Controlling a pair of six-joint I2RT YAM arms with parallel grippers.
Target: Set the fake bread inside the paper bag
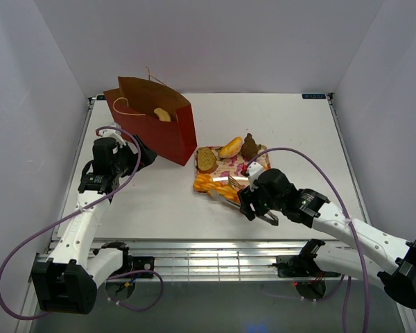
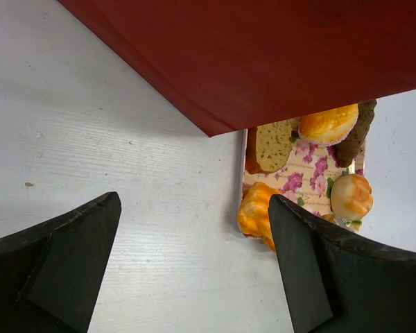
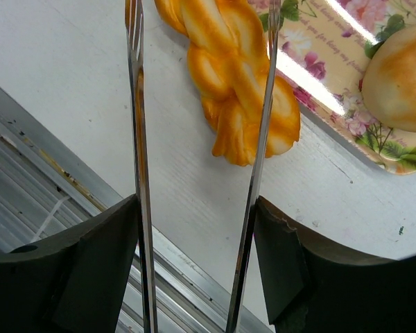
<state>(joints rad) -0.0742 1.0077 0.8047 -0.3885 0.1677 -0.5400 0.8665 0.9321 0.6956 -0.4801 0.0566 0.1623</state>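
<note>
The dark red paper bag (image 1: 156, 132) stands open at the back left, and one piece of fake bread (image 1: 162, 114) shows inside it. More fake bread lies on a pink floral tray (image 1: 260, 161): a toast slice (image 1: 206, 159), a roll (image 1: 230, 147) and a brown pastry (image 1: 249, 146). A twisted loaf (image 3: 229, 69) hangs over the tray's near edge. My right gripper (image 3: 197, 236) is part open around metal tongs (image 3: 137, 139), whose two arms stand either side of the loaf's end. My left gripper (image 2: 194, 243) is open and empty beside the bag's base (image 2: 263, 55).
The metal rail (image 1: 208, 253) runs along the table's near edge, just under the right gripper. White walls close in the table on three sides. A round roll (image 3: 402, 76) sits on the tray to the right of the tongs.
</note>
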